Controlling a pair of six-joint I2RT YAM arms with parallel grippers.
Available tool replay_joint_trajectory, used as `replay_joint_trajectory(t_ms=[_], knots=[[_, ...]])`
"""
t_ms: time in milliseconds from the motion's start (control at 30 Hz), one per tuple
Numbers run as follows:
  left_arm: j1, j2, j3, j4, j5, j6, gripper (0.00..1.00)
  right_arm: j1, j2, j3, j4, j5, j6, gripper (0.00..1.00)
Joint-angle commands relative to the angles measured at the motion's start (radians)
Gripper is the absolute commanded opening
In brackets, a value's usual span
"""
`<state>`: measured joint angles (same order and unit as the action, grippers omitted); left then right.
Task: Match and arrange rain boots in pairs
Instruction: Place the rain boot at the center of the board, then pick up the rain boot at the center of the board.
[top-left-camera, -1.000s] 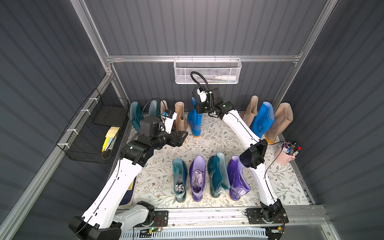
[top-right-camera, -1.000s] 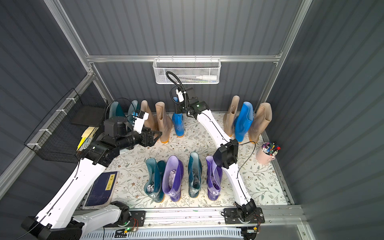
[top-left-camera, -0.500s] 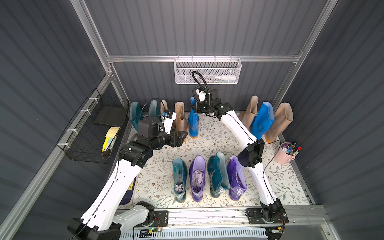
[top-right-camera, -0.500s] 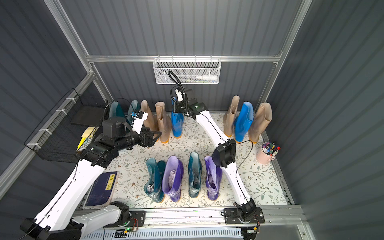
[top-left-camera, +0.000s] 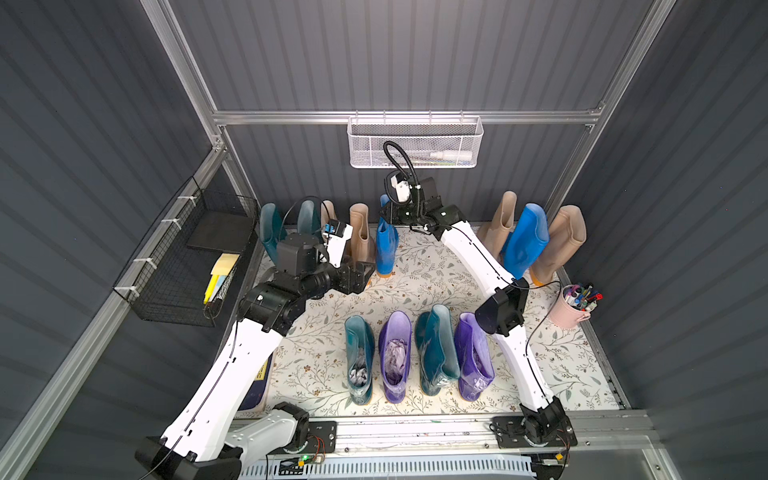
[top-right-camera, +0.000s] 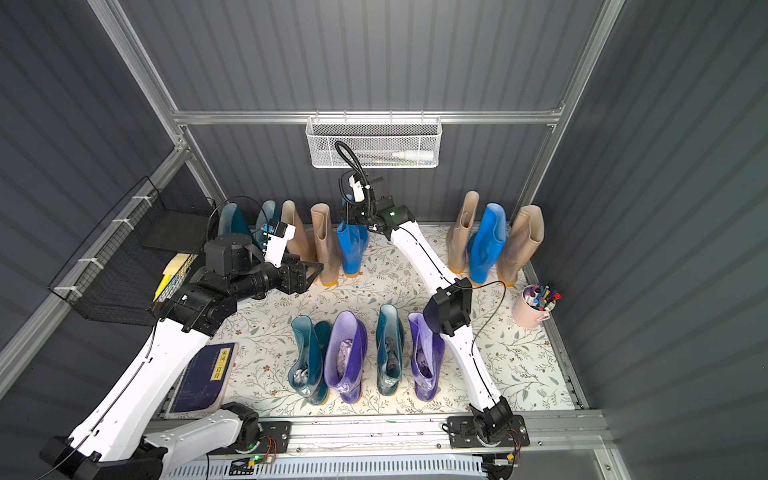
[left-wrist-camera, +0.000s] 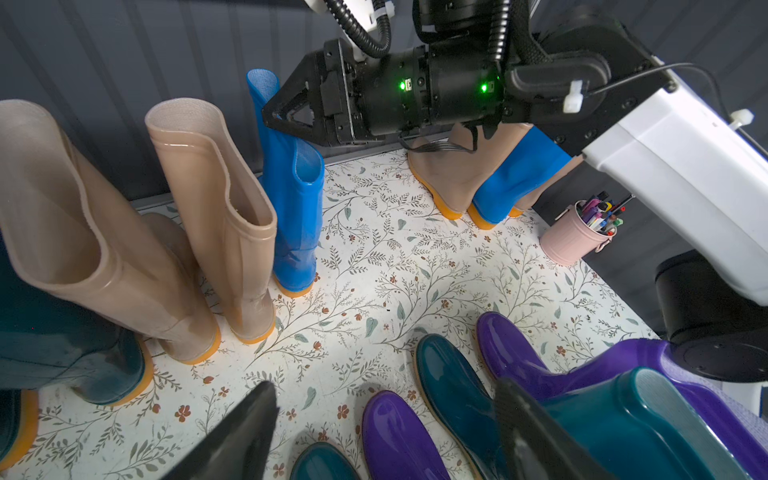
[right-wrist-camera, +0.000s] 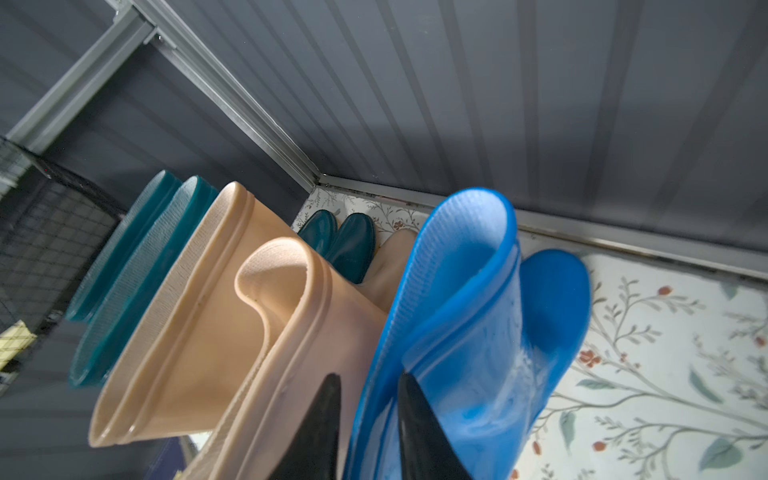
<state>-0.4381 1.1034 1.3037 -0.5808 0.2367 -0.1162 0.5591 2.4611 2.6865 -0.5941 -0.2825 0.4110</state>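
Right jaws straddle the cuff of the bright blue boot (top-left-camera: 385, 249) at the back wall, with one finger (right-wrist-camera: 320, 428) outside the rubber and the other inside the shaft. Whether they pinch it or only bracket it I cannot tell. This boot stands upright on the floral mat (top-left-camera: 415, 286).

Just beside it, to the robot's left, stand two beige boots (top-left-camera: 360, 237), then two dark teal boots (top-left-camera: 270, 232). Well apart from it, to the robot's right, the second blue boot (top-left-camera: 524, 241) stands upright between two more beige ones (top-left-camera: 559, 245).

In front of it, nearer the arm bases, a front row (top-left-camera: 395, 353) runs teal, purple, teal, purple.

Left jaws gape wide with nothing between them — both fingers show at the wrist view's edge — hovering over the mat, in front of the beige boot next to the bright blue boot.
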Motion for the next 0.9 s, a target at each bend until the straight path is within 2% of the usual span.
replay_joint_trajectory(t_ms=[0,300,567,700,867], knots=[[-0.003,-0.002,-0.001,0.033,0.013,-0.019,0.86,0.007,-0.076,-0.017,0.025,0.001,-0.014,0.32],[-0.004,-0.001,0.003,0.100,0.018,-0.057,0.88,0.004,-0.217,-0.131,0.015,0.024,-0.058,0.46],[-0.004,0.018,0.029,0.150,0.029,-0.080,0.89,-0.011,-0.351,-0.206,-0.034,0.055,-0.118,0.55],[-0.004,0.039,0.064,0.182,0.068,-0.086,0.88,-0.057,-0.442,-0.275,-0.052,0.065,-0.154,0.57],[-0.005,0.067,0.101,0.233,0.154,-0.105,0.88,-0.175,-0.570,-0.367,-0.120,0.095,-0.193,0.59]])
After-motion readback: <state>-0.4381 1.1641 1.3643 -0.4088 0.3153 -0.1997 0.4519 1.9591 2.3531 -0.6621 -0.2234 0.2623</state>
